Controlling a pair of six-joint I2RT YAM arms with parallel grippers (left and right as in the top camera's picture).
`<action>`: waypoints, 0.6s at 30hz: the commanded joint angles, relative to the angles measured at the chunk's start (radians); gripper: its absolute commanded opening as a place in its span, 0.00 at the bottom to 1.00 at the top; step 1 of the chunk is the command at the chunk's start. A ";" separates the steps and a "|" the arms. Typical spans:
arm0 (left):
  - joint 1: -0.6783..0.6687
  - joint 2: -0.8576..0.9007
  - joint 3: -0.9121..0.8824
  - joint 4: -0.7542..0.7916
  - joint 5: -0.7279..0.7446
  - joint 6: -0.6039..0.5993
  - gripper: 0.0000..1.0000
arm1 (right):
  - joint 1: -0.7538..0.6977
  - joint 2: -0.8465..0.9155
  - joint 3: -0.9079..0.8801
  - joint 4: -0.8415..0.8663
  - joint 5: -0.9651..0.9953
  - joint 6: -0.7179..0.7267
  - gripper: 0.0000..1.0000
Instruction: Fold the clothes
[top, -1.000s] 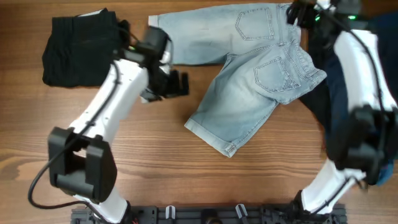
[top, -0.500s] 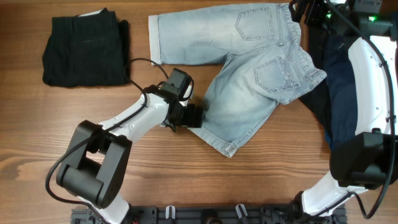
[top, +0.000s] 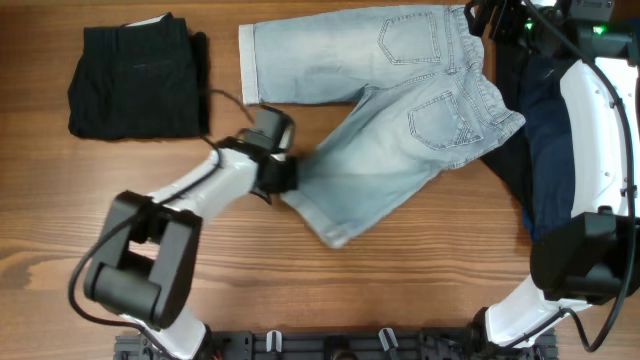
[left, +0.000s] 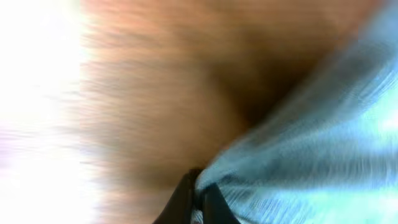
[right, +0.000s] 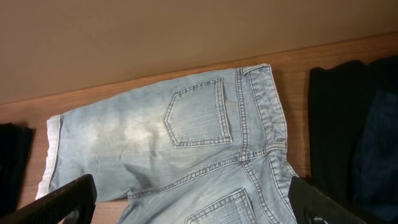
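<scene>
The clothes are light-blue denim shorts, lying back side up with both stitched pockets showing. One leg reaches left along the table's far edge and the other points down-left. My left gripper is at that lower leg's hem and shut on the denim. The blurred left wrist view shows its dark fingertips pinching the cloth. My right gripper hovers open above the waistband at the far right. In the right wrist view the shorts lie well below its spread fingers.
A folded black garment lies at the far left. A pile of dark navy and black clothes sits under the right arm at the right edge, touching the shorts' waistband. Bare wooden table fills the front.
My left gripper travelled from beside the black garment to the lower leg's hem, shut on it, and dragged the hem left. The right arm rose and shifted a little sideways.
</scene>
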 joint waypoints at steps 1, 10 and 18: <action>0.168 -0.039 0.043 0.021 -0.165 -0.001 0.04 | -0.001 0.012 -0.003 0.003 -0.024 -0.019 1.00; 0.364 -0.040 0.065 0.336 -0.126 0.003 1.00 | -0.001 0.012 -0.004 -0.021 -0.019 -0.020 1.00; 0.355 -0.203 0.164 -0.045 0.153 0.002 1.00 | -0.004 0.012 -0.004 -0.298 0.009 0.071 1.00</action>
